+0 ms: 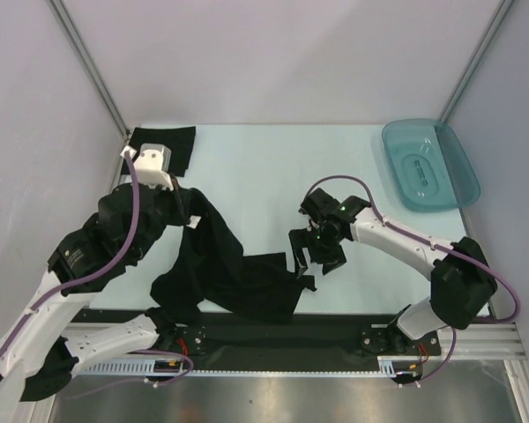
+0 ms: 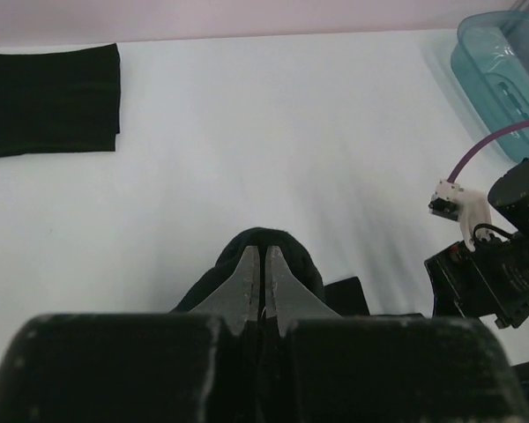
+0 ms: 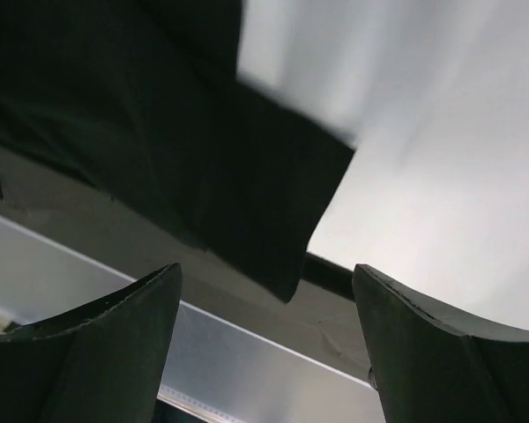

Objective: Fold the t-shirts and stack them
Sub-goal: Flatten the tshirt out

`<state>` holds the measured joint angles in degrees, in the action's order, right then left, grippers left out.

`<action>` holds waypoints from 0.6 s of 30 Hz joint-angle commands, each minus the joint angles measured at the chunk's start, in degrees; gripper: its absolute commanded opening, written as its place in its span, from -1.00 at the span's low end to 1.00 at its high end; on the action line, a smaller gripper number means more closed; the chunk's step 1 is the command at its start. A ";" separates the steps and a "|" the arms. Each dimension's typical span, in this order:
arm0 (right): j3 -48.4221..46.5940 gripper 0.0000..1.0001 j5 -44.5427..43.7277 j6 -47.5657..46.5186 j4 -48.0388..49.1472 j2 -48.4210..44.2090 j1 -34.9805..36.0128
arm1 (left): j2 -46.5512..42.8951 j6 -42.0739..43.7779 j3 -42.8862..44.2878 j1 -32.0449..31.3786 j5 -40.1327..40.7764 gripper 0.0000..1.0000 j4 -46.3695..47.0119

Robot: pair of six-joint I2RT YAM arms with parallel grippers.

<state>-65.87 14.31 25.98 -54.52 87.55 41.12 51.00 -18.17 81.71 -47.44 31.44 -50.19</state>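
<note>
Top view: the left hand [image 1: 181, 201] is pinching a loose t-shirt [image 1: 238, 278] and holding one end up off the counter [image 1: 264, 167], the rest trailing in a crumpled band toward the near edge. The right hand [image 1: 316, 254] is hovering wide and empty just beside the cloth. A folded t-shirt [image 1: 163, 145] is lying in the far left corner, well apart from the teal tray [image 1: 450, 181]. With a single pinch carrying it, the shirt is likely to twist and bunch rather than spread flat.

Left wrist view: the left hand [image 2: 257, 264] is closing tight on a small hump of the loose t-shirt [image 2: 269, 236]. So slight a bite may be slipping out under any hard pull.

Right wrist view: the right hand [image 3: 264, 291] is standing wide with nothing between its fingers, above a corner of the loose t-shirt [image 3: 203, 159] that is reaching past the pale counter [image 3: 441, 176] toward the metal rail [image 3: 247, 361]. That corner risks sliding off or snagging there, and a hasty grab could be catching two layers at once.
</note>
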 commanded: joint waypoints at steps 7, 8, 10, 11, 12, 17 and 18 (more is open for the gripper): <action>10.84 0.53 6.17 3.55 14.35 -1.86 2.21 | -4.59 -5.38 -3.49 0.42 -3.75 -0.99 0.10; 11.02 0.44 6.00 3.90 14.97 -1.33 2.21 | -5.21 -5.55 -3.49 0.42 -3.93 -0.99 -0.16; 11.11 0.30 4.69 3.99 16.72 0.25 2.21 | -5.74 -6.34 -3.66 0.42 -4.54 -0.99 -1.21; 10.24 0.01 3.63 3.99 16.82 0.78 2.21 | -6.26 -6.70 -3.67 0.42 -4.63 -0.99 -1.57; 9.27 -0.26 0.84 3.82 15.86 1.22 2.21 | -6.61 -7.40 -3.67 0.42 -4.63 -0.99 -2.01; -1.16 -1.00 -11.89 4.78 3.42 -4.20 2.21 | -9.60 -8.54 -2.26 0.42 -1.75 -0.99 -5.96; -3.02 -1.00 -13.93 5.22 0.32 -6.14 2.21 | -10.82 -8.54 -1.74 0.42 -0.60 -0.99 -6.84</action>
<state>-60.77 10.46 30.02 -46.28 88.36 43.09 42.72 -25.04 77.93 -47.42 28.21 -54.89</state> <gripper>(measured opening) 0.017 0.012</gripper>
